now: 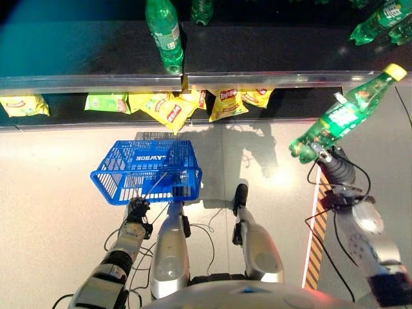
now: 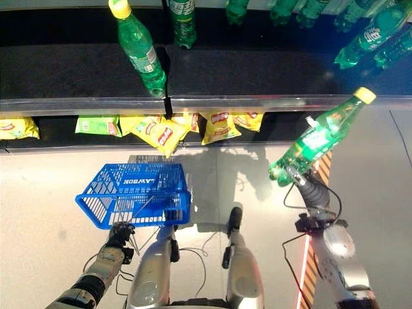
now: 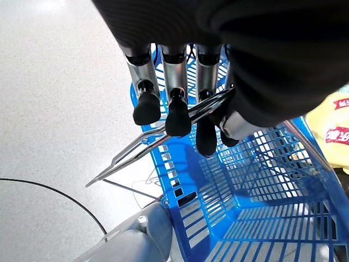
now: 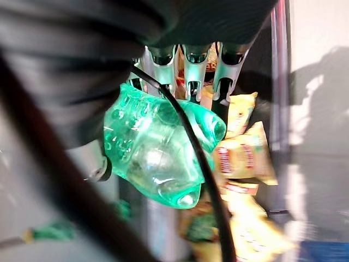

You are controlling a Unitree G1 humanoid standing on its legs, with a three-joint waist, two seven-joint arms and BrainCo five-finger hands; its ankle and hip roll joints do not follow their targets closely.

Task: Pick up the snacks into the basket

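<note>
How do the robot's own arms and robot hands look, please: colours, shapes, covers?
Both arms are silver-grey, rounded shells. Each robot hand, left and right, has silver fingers with dark tips; a dark ribbed cover wraps its back and wrist.

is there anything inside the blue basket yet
No, the blue basket, held by the left hand on its wire handle, shows only bare mesh inside.
</note>
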